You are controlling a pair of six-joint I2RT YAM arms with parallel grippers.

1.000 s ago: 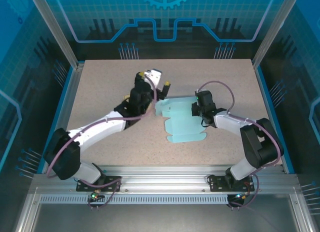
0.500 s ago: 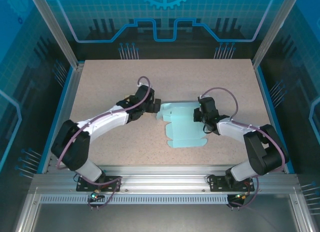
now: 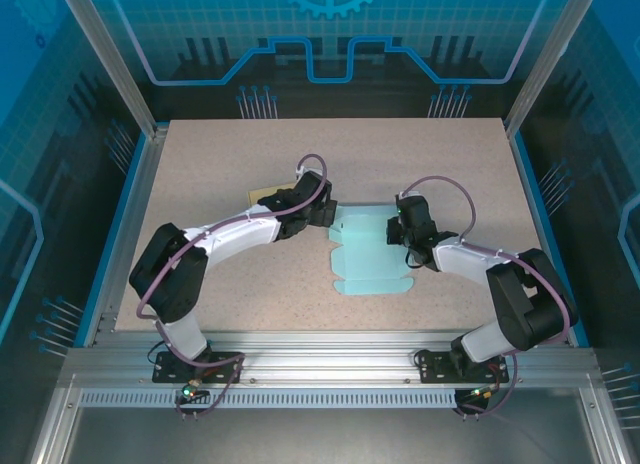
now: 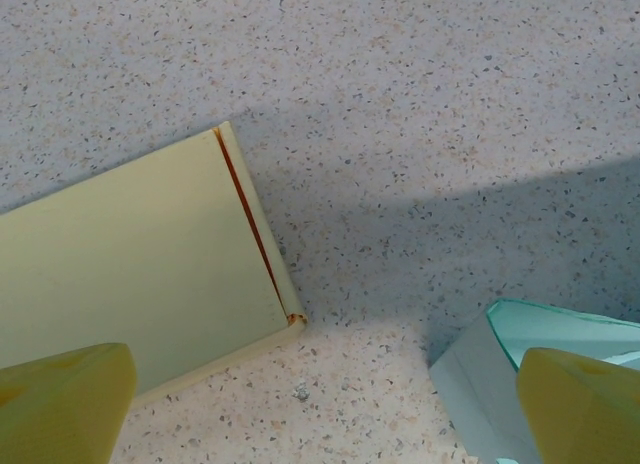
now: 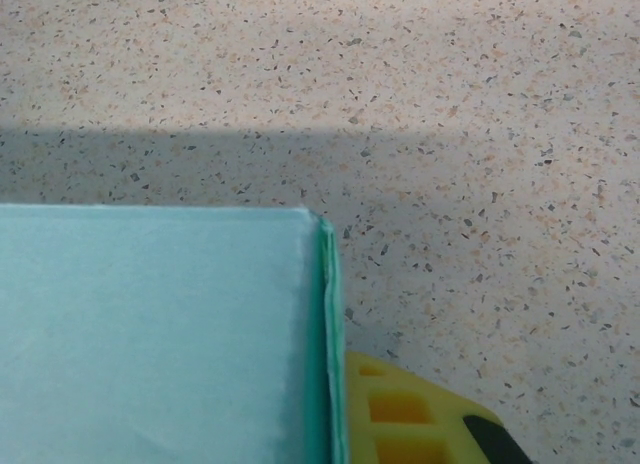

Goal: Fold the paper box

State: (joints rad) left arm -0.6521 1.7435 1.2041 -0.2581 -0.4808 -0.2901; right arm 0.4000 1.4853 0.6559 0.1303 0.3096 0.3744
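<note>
Here the paper box (image 3: 370,259) lies near the middle of the speckled worktop (image 3: 220,154), a pale teal blank spread almost flat, with notched flaps along its left edge. It sits between the two arms, a little nearer the right one.

The left tool (image 3: 325,212) hangs low just off the box's far left corner, its jaws standing wide apart and gripping nothing. In the left wrist view its two yellow fingertips (image 4: 65,394) sit at the bottom corners, with bare worktop between them. A lifted teal corner of the box rises just beside the right-hand fingertip; whether they touch I cannot tell.

A flat cream card (image 4: 130,274) with a thin reddish line along one edge lies on the worktop to the left of that tool, apart from the teal sheet.

The right tool (image 3: 403,229) is down at the box's far right edge with its jaws closed. In the right wrist view, a yellow finger (image 5: 400,414) shows right against a narrow upturned teal lip. Whether the sheet is actually pinched there, I cannot tell.
</note>
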